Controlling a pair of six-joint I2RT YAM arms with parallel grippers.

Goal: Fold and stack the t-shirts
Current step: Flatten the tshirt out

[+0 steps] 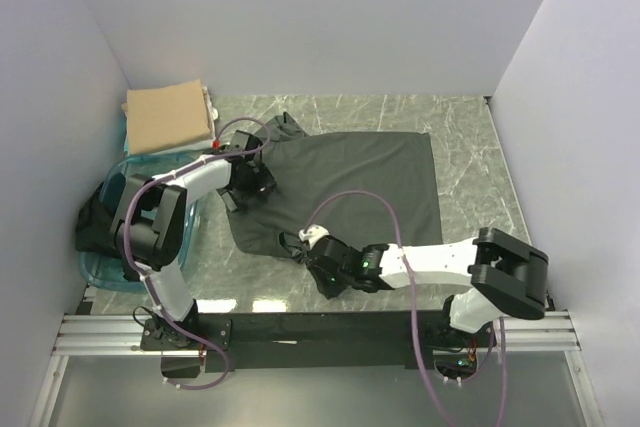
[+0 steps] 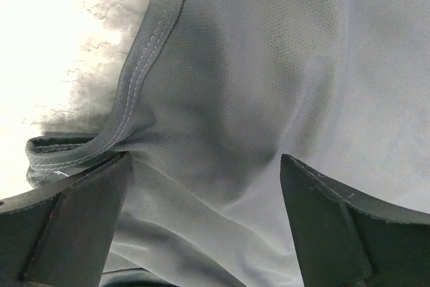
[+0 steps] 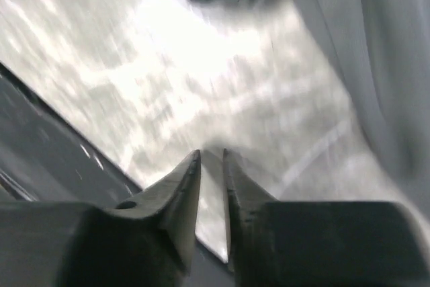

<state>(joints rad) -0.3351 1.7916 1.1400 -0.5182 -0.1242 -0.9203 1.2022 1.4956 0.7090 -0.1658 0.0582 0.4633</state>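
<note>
A dark charcoal-grey t-shirt (image 1: pixel 360 182) lies spread on the marble table, rumpled along its left and near edges. My left gripper (image 1: pixel 250 175) is at the shirt's left edge. In the left wrist view it (image 2: pixel 206 158) is open wide, its jaws straddling a ridge of the grey fabric (image 2: pixel 269 65) beside a stitched hem. My right gripper (image 1: pixel 318 269) is at the shirt's near-left corner. In the right wrist view it (image 3: pixel 211 152) is slightly open and empty over bare table, with the shirt (image 3: pixel 390 65) to the upper right. A folded tan t-shirt (image 1: pixel 168 117) lies at the far left. Black t-shirts (image 1: pixel 95 219) lie in the tub.
A translucent teal plastic tub (image 1: pixel 100 272) stands at the left edge, beside the left arm. White walls close in the table (image 1: pixel 470 137) on three sides. A dark rail (image 1: pixel 330 327) with the arm bases runs along the near edge.
</note>
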